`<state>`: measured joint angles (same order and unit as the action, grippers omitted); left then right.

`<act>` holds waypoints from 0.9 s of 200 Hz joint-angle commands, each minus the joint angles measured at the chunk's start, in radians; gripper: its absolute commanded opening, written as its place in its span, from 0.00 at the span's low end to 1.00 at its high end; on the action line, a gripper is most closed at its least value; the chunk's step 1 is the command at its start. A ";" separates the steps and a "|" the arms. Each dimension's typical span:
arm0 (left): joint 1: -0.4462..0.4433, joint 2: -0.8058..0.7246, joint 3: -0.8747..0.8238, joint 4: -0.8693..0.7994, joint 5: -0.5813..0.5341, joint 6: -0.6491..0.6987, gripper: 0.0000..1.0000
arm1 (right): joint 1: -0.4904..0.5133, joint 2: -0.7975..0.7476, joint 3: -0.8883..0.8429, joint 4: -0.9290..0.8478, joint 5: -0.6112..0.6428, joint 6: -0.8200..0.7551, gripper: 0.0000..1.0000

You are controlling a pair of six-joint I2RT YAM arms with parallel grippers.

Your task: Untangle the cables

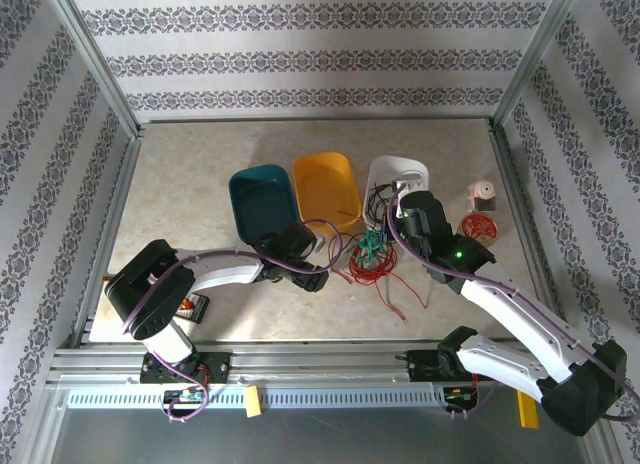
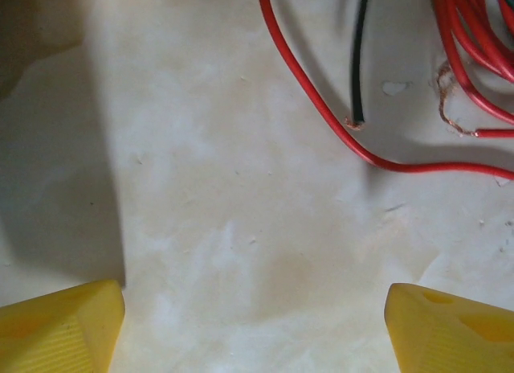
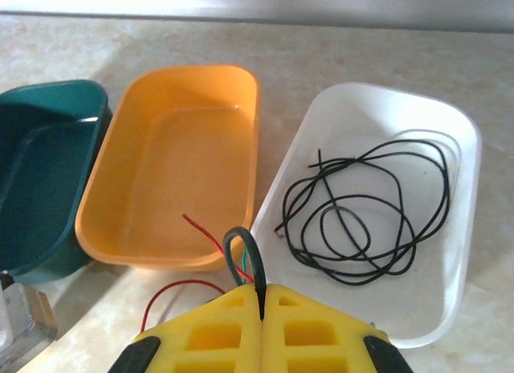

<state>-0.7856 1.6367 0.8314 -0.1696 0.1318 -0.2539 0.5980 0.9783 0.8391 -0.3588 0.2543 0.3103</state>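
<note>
Left claw [image 2: 253, 325]: open, yellow fingertips wide apart, nothing between them; it hangs over bare table [image 1: 200, 184].
Ahead of left claw: a red strand [image 2: 321, 124] curves across the tabletop; a black strand [image 2: 357, 67] ends beside it with bare copper showing. More red loops lie at the far right of the left wrist view.
Teal bin [image 1: 262, 199]: leftmost of three bins in a row at mid-table; contents cannot be told.
Orange bin [image 1: 326, 189]: middle of the row, just beside the teal bin. In the right wrist view a red strand shows against its near wall.
Cable tangle [image 1: 372, 256]: red and green wires bunched on the table, near side of the orange and white bins, between the two arms. Red loops trail toward the near edge.
Right claw [image 3: 261, 301]: closed, fingertips pressed together, pinching a loop of the cable tangle; a dark green loop stands up out of the grip, with red and green strands beside it.
White bin [image 1: 398, 179]: rightmost of the row.
Black cable [image 3: 365, 216]: loosely coiled on the white bin's floor, apart from the tangle.
Red coil [image 1: 478, 227]: on the table, right of the right arm.
</note>
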 commanded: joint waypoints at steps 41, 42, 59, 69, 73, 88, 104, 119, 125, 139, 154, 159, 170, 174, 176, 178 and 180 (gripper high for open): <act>-0.015 -0.172 -0.015 0.047 0.151 0.063 0.87 | 0.031 0.028 -0.020 0.023 -0.102 0.022 0.00; -0.015 -0.173 -0.013 0.047 0.154 0.064 0.87 | 0.031 0.028 -0.020 0.024 -0.103 0.022 0.00; -0.017 -0.168 0.023 0.049 0.185 0.071 0.87 | 0.040 0.033 -0.020 0.029 -0.118 0.020 0.01; -0.017 -0.153 0.042 0.070 0.200 0.074 0.88 | 0.043 0.034 -0.018 0.031 -0.115 0.019 0.00; -0.017 -0.141 0.052 0.078 0.202 0.077 0.89 | 0.043 0.034 -0.018 0.031 -0.112 0.019 0.00; -0.017 -0.088 0.098 0.104 0.222 0.083 0.91 | 0.043 0.029 -0.015 0.030 -0.101 0.018 0.00; -0.022 -0.021 0.158 0.107 0.232 0.110 0.93 | 0.041 0.015 -0.015 0.028 -0.079 0.017 0.00; -0.026 0.031 0.203 0.116 0.225 0.130 0.94 | 0.030 -0.002 -0.018 0.026 -0.077 0.024 0.00; -0.026 0.051 0.217 0.129 0.236 0.130 0.94 | 0.021 -0.010 -0.021 0.025 -0.083 0.032 0.00; -0.026 0.098 0.255 0.152 0.262 0.121 0.94 | -0.010 -0.027 -0.024 0.021 -0.116 0.059 0.00; -0.026 0.146 0.289 0.177 0.275 0.100 0.94 | -0.047 -0.046 -0.033 0.023 -0.158 0.091 0.00; -0.026 0.160 0.297 0.189 0.278 0.094 0.94 | -0.059 -0.052 -0.036 0.025 -0.171 0.098 0.00; -0.027 0.184 0.309 0.217 0.278 0.074 0.93 | -0.083 -0.068 -0.044 0.027 -0.200 0.113 0.00; -0.027 0.193 0.312 0.229 0.281 0.067 0.93 | -0.090 -0.074 -0.046 0.027 -0.209 0.118 0.00; -0.027 0.197 0.315 0.234 0.283 0.063 0.92 | -0.095 -0.076 -0.047 0.029 -0.214 0.119 0.00; -0.027 0.200 0.318 0.239 0.286 0.059 0.92 | -0.098 -0.079 -0.048 0.029 -0.218 0.121 0.00; -0.027 0.205 0.321 0.242 0.286 0.056 0.92 | -0.100 -0.082 -0.049 0.029 -0.221 0.122 0.00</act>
<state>-0.7971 1.8027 1.1114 -0.0189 0.3798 -0.1646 0.5331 0.9348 0.8104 -0.3542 0.1062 0.3775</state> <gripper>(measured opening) 0.930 0.048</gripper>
